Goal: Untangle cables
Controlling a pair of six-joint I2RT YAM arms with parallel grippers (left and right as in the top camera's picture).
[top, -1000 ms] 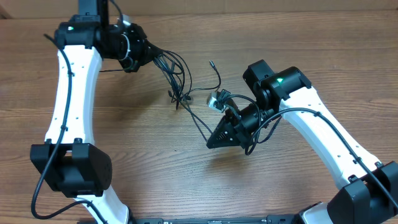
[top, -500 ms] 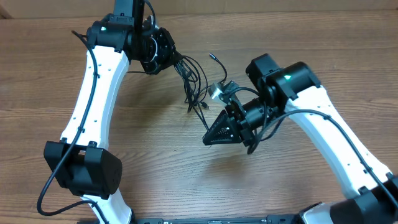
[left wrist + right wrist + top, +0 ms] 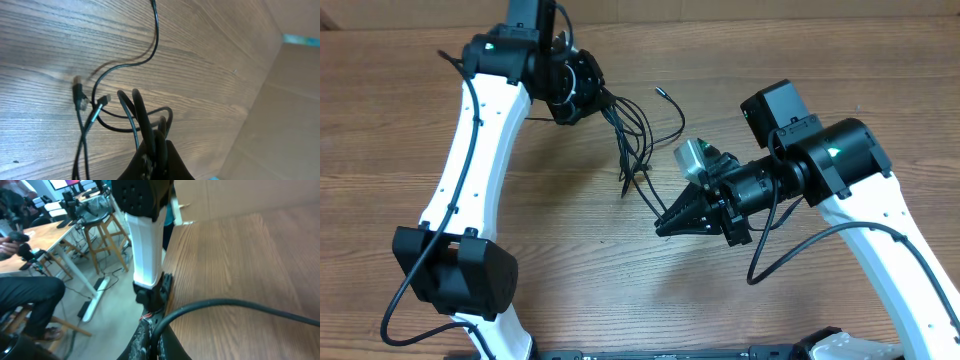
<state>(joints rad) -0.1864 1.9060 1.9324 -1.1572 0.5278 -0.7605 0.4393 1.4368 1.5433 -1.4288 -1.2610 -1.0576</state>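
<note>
Cables (image 3: 632,140), thin and black, sit in a loose tangle over the far middle of a wooden table (image 3: 570,270), strung between two robot arms. The left gripper (image 3: 592,98) is clenched on a bunch of looped strands at the tangle's upper left. Its wrist camera shows the loops fanning out from its closed fingertips (image 3: 156,159), with two small plug ends (image 3: 78,95) close together just above the wood. The right gripper (image 3: 665,226), jaws pinched together, grasps two strands that run up and left into the knot. One free plug end (image 3: 660,92) curls away toward the far edge.
</note>
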